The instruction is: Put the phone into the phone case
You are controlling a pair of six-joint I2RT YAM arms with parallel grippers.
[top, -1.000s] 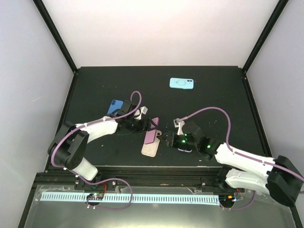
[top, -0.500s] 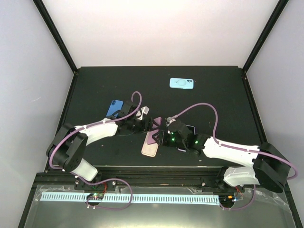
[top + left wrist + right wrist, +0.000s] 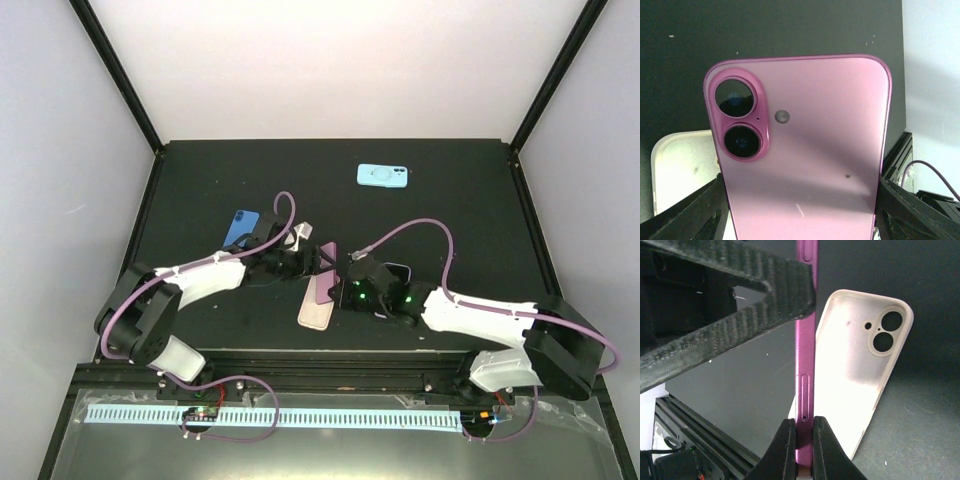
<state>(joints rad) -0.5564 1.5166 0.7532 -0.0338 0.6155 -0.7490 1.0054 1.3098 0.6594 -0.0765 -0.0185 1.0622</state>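
Left claw (image 3: pixel 308 264) and right claw (image 3: pixel 343 291) both grip the pink phone (image 3: pixel 323 283) in the overhead view, tilted above the pale case (image 3: pixel 314 316). The left wrist view shows the phone clamped across its width. In the right wrist view, fingertips (image 3: pixel 784 450) pinch its edge beside the open case (image 3: pixel 855 365). This looks like the alignment step; next, the camera end likely needs seating first.

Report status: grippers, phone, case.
Left gripper shut on pink phone, clamping its sides. Right gripper shut on its edge. White case empty, cavity up, beside phone. Nothing seen between them.
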